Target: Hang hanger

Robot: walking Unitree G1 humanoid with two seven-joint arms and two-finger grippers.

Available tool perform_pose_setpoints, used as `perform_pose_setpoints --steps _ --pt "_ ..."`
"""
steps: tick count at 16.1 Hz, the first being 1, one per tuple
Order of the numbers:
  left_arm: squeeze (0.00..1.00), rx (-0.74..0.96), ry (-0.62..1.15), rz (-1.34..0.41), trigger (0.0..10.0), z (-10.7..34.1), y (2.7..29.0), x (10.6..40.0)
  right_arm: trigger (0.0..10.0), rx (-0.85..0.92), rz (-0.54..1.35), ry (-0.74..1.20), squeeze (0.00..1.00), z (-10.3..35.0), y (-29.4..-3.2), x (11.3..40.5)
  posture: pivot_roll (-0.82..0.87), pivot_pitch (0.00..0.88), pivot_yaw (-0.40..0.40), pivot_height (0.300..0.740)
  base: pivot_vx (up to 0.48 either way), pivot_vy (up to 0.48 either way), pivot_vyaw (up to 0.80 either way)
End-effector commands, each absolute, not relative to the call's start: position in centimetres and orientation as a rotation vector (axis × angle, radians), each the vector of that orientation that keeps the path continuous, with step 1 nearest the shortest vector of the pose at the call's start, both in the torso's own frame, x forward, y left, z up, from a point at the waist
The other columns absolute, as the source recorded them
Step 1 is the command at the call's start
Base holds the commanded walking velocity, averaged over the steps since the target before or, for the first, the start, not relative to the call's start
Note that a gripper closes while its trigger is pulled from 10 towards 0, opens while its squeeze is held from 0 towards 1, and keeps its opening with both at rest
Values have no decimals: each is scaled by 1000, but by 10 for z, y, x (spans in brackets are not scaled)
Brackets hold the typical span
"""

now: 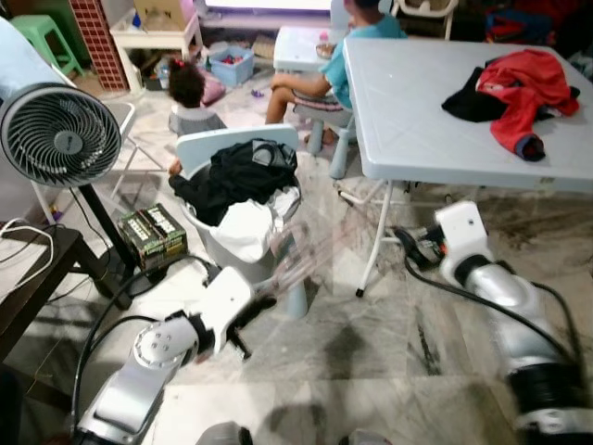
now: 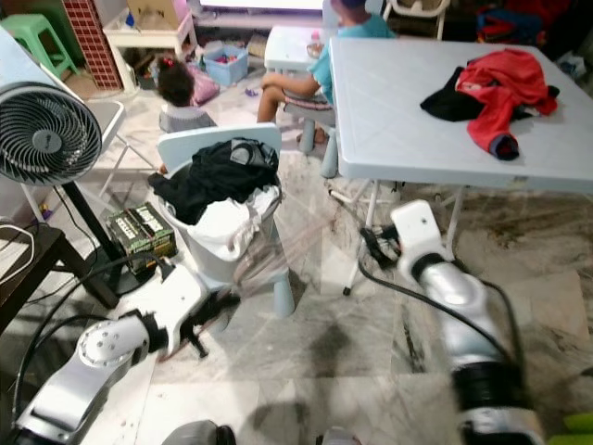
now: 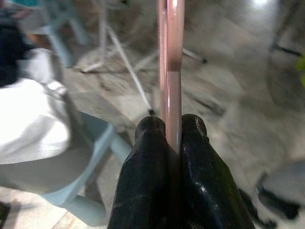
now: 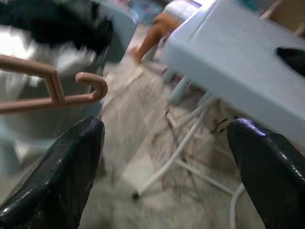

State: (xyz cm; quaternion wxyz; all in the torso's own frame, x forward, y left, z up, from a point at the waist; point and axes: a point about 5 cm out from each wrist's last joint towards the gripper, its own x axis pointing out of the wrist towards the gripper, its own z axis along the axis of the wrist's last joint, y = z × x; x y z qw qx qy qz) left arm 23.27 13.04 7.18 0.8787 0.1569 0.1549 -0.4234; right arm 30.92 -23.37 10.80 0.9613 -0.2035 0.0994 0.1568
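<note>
Already gripping the pink hanger [image 3: 170,71] in left tool [image 3: 174,138]; right tool [image 4: 167,167] spread wide, empty. Not yet hung; no rail visible.

Pink hanger [image 1: 301,255] motion-smeared at centre frame, outline unreadable. Hanger body cut off at left edge in right wrist view. Seated person [image 1: 338,56] cropped by top edge. Right gripper [image 1: 417,246] blurred, in front of table [image 1: 417,139].
</note>
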Motion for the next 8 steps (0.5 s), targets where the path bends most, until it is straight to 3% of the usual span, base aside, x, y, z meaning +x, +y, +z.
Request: perform_pose_setpoints --steps 1,4,5,8 --pt "0 345 340 -960 10000 69 129 229 10000 -491 411 222 0 111 -237 311 -25 51 -16 740 0 0 0" --pt "0 382 404 -1063 10000 61 132 222 10000 -677 627 306 0 115 -251 307 -32 54 -8 740 0 0 0" --pt "0 381 421 -1114 10000 57 129 218 10000 -776 803 354 0 116 -254 299 -39 53 -6 740 0 0 0" --pt "0 391 433 -1173 10000 51 123 212 10000 -842 964 454 0 127 -265 295 -44 50 -11 740 0 0 0"
